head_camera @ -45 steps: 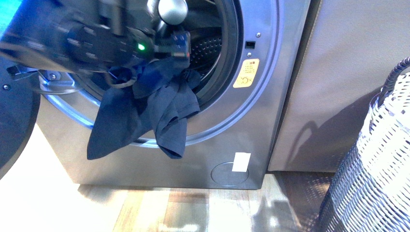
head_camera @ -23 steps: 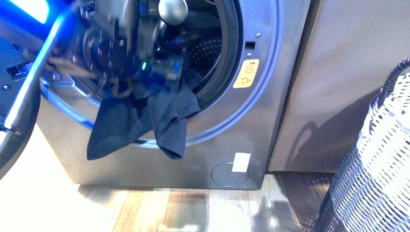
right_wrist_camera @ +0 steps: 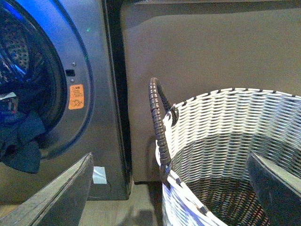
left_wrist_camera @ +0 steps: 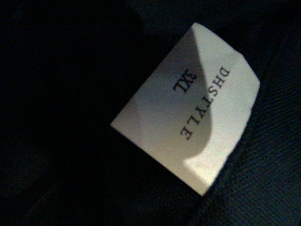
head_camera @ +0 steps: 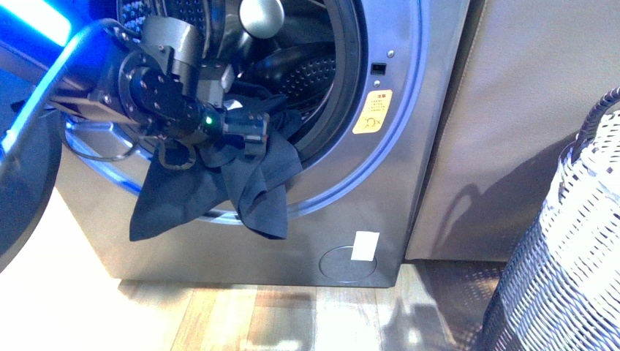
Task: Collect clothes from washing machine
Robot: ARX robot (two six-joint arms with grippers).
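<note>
The grey washing machine [head_camera: 395, 183] stands with its porthole open. The dark navy clothes [head_camera: 212, 183] hang in limp folds out of the drum mouth over the lower rim. My left gripper [head_camera: 252, 130] is open at the drum mouth, right against the clothes. The left wrist view shows only dark fabric [left_wrist_camera: 263, 179] and a white size label [left_wrist_camera: 188, 108] close up; no fingers show. My right gripper [right_wrist_camera: 169, 193] is open and empty above the white wicker basket [right_wrist_camera: 225, 136]. The machine [right_wrist_camera: 94, 94] and the hanging clothes [right_wrist_camera: 21, 141] lie off to its side.
The basket [head_camera: 577, 241] with a dark handle [right_wrist_camera: 157, 122] stands right of the machine. A beige cabinet [head_camera: 541, 110] is beside the machine. The open door [head_camera: 22, 183] is at the far left. An orange sticker [head_camera: 372, 111] and a white tag [head_camera: 365, 245] mark the machine's front.
My left arm has swung down from the upper left and come to rest on the clothes at the drum mouth. The hanging folds have shifted slightly.
</note>
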